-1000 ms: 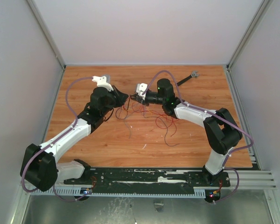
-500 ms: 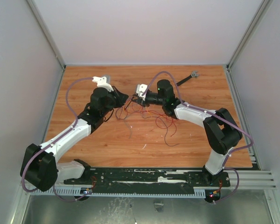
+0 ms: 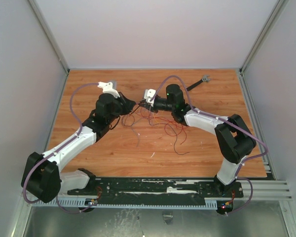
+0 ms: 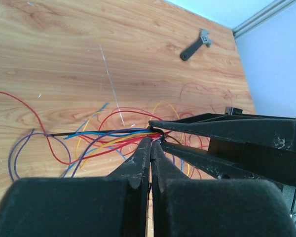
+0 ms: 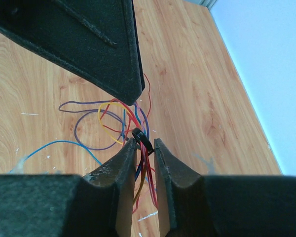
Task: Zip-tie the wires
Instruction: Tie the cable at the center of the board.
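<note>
The wires (image 4: 101,143) are a loose spray of very thin strands, red, blue, purple and yellow, lying on the wooden desk (image 3: 113,148) and gathered into one tight bundle at mid-desk where the two claws meet. The zip tie (image 5: 141,138) shows as a small black curl around that bundle.

Both arms reach inward from the near edge with elbows bent, and their tips almost touch above the tangle. The left claw (image 4: 150,143) has its fingers pressed flat together, tips at the gathered strands; whether any strand is caught between them I cannot tell. The right claw (image 5: 145,142) stands narrow, with the black curl and several red and yellow strands running through the slim gap; whether it pinches them is unclear.

Both wrist views show the curl of the tie. The left wrist view shows the strands fanning out to the left, and a short black tool (image 4: 196,45) with a grey head lying well apart near the far edge. The overhead view shows mostly red loops trailing toward the right arm.
</note>
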### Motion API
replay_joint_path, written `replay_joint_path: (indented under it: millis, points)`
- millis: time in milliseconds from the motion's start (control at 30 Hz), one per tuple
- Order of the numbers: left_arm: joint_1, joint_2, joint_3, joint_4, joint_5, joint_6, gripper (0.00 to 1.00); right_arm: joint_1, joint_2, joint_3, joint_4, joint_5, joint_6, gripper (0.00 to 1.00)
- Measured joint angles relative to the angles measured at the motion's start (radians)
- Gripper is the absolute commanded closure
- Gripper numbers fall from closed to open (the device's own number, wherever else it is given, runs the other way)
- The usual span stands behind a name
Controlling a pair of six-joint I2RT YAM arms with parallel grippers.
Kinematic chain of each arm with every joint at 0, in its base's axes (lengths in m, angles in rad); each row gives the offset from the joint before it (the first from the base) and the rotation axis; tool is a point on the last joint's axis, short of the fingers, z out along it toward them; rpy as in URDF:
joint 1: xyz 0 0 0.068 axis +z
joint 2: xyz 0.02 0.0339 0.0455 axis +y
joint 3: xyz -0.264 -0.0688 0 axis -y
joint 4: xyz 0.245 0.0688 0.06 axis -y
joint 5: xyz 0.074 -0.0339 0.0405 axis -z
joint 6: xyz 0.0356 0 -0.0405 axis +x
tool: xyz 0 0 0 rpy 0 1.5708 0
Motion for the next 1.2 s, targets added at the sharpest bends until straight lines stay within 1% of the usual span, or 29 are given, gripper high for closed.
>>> replay_joint_path:
  millis: [333,633,1200]
  points:
    - [0.007,-0.044,-0.006,-0.005,-0.042,0.005,1.0,0.0,0.0,-0.005,-0.017,0.0,-0.013,0.79]
    - [0.051,-0.054,-0.006,-0.037,-0.06,0.024,1.0,0.0,0.0,-0.006,-0.022,0.0,-0.017,0.78]
    - [0.232,-0.135,-0.006,-0.112,-0.06,0.059,1.0,0.0,0.0,-0.016,-0.026,0.001,-0.023,0.78]
